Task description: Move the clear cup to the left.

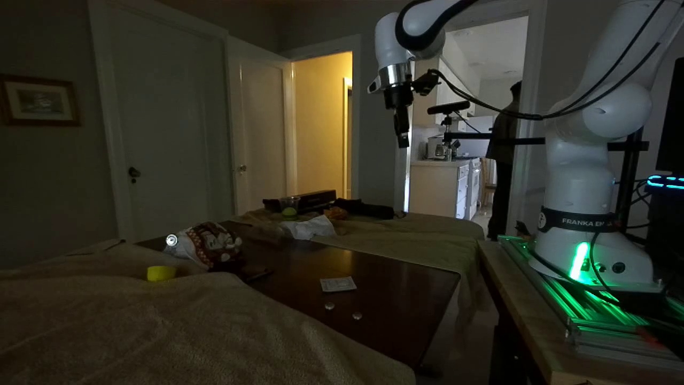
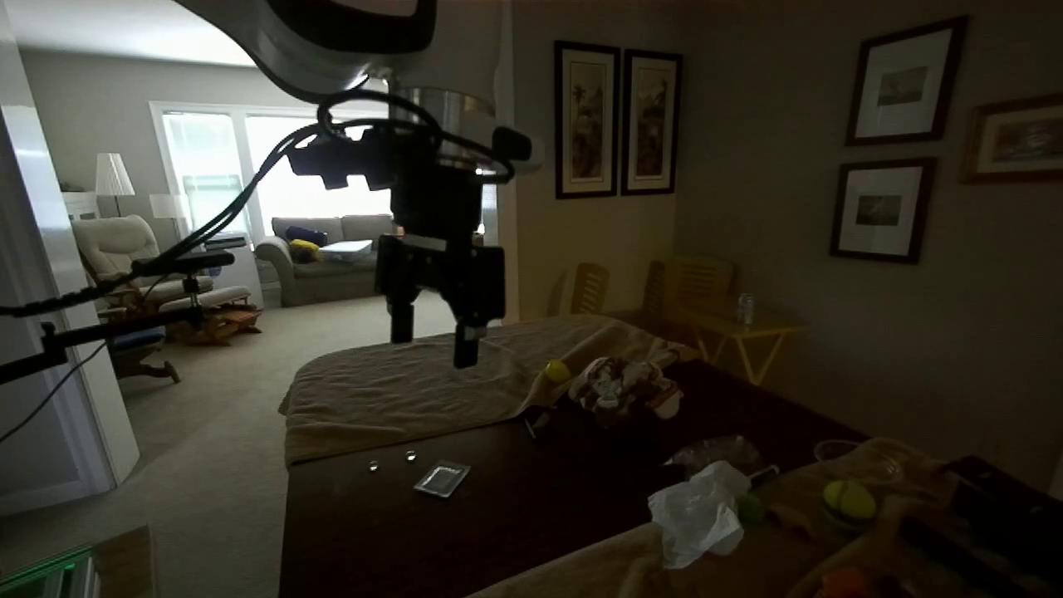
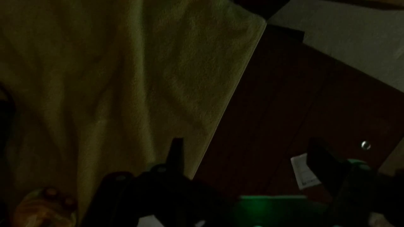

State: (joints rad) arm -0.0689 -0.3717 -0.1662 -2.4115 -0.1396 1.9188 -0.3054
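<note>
Covering the far end of your table (image 1: 398,286) in an exterior view is a rumpled towel (image 1: 406,232); the end of your arm (image 1: 598,160) hangs over this area, apart from everything on it. Your gripper (image 2: 433,353) has its 2 fingers (image 2: 467,349) spread with only air between them, so I'd judge you are at the approach, before any grasp. A crumpled white bag (image 2: 698,511) lies at the towel's edge, near what I take for the clear cup (image 1: 289,202), on the towel just beside a yellow-green ball (image 2: 849,501); whether they touch, I can't tell. Your next move likely calls for travelling across to the cup, lowering with the fingers straddling it, and keeping off the ball; settle whose left you mean before lifting. Smallest, a flat packet (image 2: 443,479) and 2 shiny pieces (image 2: 410,456) sit on bare wood, well apart from the cup
</note>
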